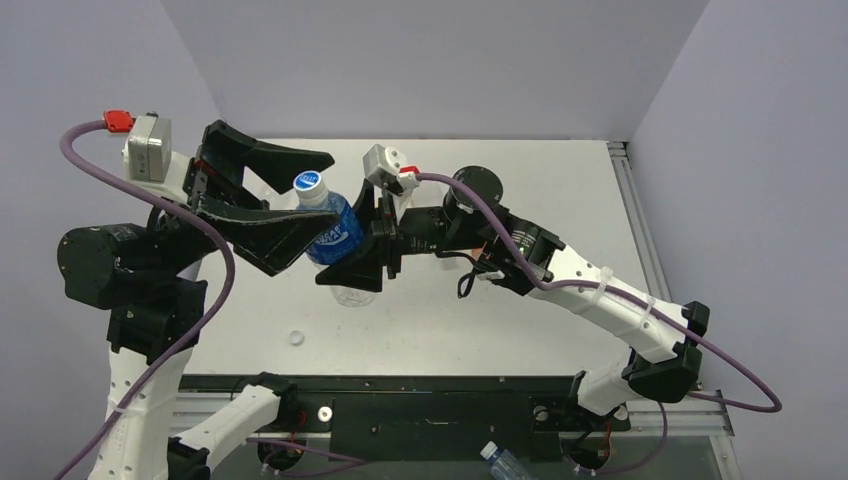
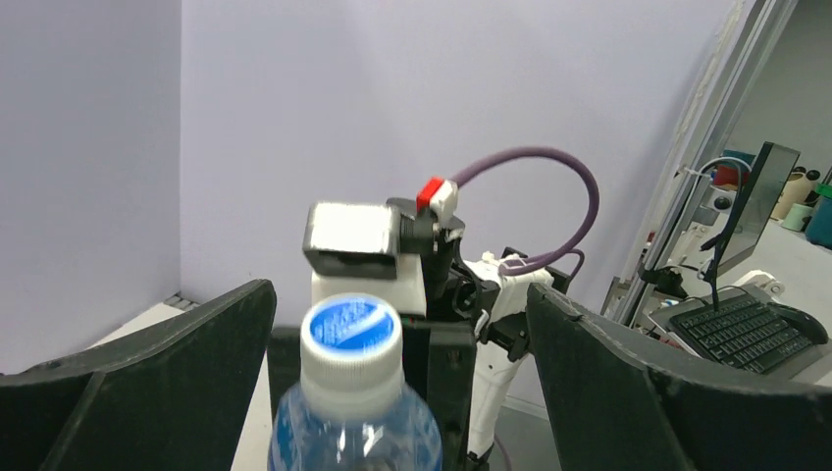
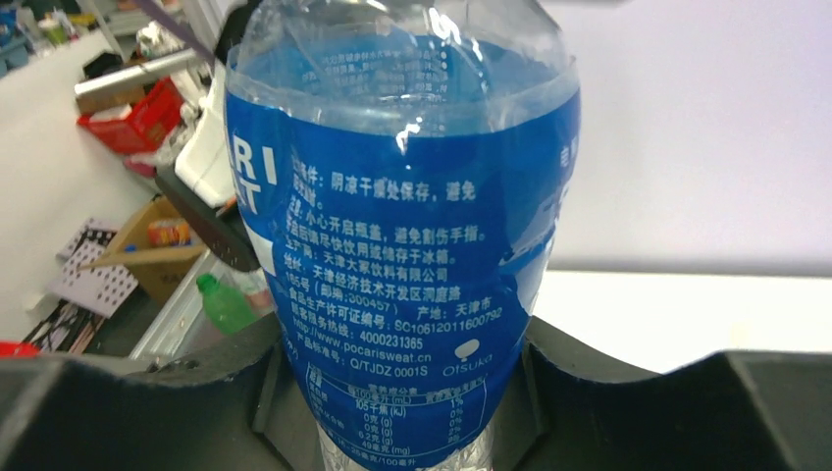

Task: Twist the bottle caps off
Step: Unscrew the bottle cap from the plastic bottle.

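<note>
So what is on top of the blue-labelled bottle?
A white cap with a blue printed top, between the fingers of the open left gripper, untouched. The neck thread beneath is hidden.

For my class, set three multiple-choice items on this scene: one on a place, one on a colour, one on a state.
1. Where is the loose white cap?
A. on the table
B. on a bottle
C. in a claw

2. What colour is the top of the cap on the held bottle?
A. red
B. blue
C. green

3. How is the left claw?
A. shut on the cap
B. open around the cap
C. out of view

Answers:
1 A, it lies alone on the table.
2 B, the left wrist view shows a blue top.
3 B, both fingers stand clear of the cap, while the right claw grips the bottle.
</note>
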Controlling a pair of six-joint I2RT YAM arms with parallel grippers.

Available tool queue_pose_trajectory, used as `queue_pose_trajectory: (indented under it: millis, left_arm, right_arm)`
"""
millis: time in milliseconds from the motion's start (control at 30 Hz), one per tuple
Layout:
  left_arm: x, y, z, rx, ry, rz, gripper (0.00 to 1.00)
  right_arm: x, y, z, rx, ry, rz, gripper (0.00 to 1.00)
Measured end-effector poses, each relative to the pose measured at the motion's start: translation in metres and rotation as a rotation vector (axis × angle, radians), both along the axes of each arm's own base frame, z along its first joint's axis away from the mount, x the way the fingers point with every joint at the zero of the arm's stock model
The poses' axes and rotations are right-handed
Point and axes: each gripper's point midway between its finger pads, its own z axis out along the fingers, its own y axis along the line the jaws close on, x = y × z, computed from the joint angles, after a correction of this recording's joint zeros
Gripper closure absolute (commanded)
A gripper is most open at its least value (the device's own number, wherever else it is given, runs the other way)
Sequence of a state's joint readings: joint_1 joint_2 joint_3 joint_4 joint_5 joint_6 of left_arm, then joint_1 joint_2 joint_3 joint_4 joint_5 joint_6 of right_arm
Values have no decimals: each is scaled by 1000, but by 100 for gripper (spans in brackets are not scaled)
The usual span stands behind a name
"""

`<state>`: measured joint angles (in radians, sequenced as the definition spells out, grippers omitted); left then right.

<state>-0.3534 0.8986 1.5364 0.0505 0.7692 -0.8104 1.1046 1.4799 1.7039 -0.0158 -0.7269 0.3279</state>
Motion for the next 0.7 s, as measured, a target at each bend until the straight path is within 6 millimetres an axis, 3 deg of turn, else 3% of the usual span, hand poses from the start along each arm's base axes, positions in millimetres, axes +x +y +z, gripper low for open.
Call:
queue_pose_trajectory:
  millis: [67,100,200,267,333,500,600,700]
  left_arm:
    - [0,1,6,-7,-13,7,4]
    - [1,2,8,-9,-16,10,10]
    - [3,2,11,-8,-11,3,43]
    - [4,0,11,-1,-7,-9,50]
    - [6,-1,8,12,-2,-22,47]
    - [6,-4,3,41,14,-52,17]
    - [1,-4,4,51,14,-71,13]
    - [-5,-4,4,62,9,-91,16]
  right_arm:
    - [-5,1,-13,-52,-1,10,80]
    - [-7,1,-18,-75,0,15,80]
    - [-11,0,-32,-128,-1,22,80]
    - [-12,-2,-36,-147,-4,20,81]
    - [-12,-5,-37,-154,-9,15,81]
    - [-10,-14,-30,-160,-34,-1,82]
    - [-8,-22,-24,-155,-48,-14,82]
    - [-4,-29,-16,-143,-60,-32,82]
